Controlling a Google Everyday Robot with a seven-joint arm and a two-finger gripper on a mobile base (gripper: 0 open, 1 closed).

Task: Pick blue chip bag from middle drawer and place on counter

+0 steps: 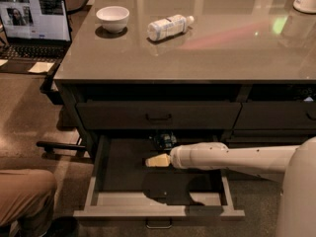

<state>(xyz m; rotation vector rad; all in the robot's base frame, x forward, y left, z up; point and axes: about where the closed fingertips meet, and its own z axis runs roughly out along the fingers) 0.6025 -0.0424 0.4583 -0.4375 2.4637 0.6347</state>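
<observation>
Using the drawer point(128, 200) as my landmark. It stands wide open, with a dark floor, pale inner walls and a silver loop handle point(159, 224) on its front edge. My arm point(232, 158) reaches in from the drawer's right side, crossing over its right wall, roughly level. The end effector point(157, 160) is inside the drawer, above the floor at about mid-width in the back half, pointing toward the drawer's left wall. I can't tell if it's open or closed; from here it reads as one pale wedge.

The chip bag point(164, 140) lies at the very back of the drawer near its centre, dark blue and shiny, partly tucked under the cabinet edge. It is just behind the end effector. They look apart, but I can't be sure there is no contact. The arm's shadow point(168, 191) falls on the drawer floor toward the front wall.

Directly above the drawer is a closed drawer front point(123, 115) with a black handle point(158, 117). Above that is the worktop point(222, 58), glossy grey-brown. On it, above the drawer's centre, a plastic bottle point(169, 27) lies on its side. A white bowl point(112, 18) sits above the drawer's left end. An open laptop point(33, 26) with a lit screen is well off to the drawer's left. A person's leg point(24, 196) in tan trousers is near the drawer's front left corner.
</observation>
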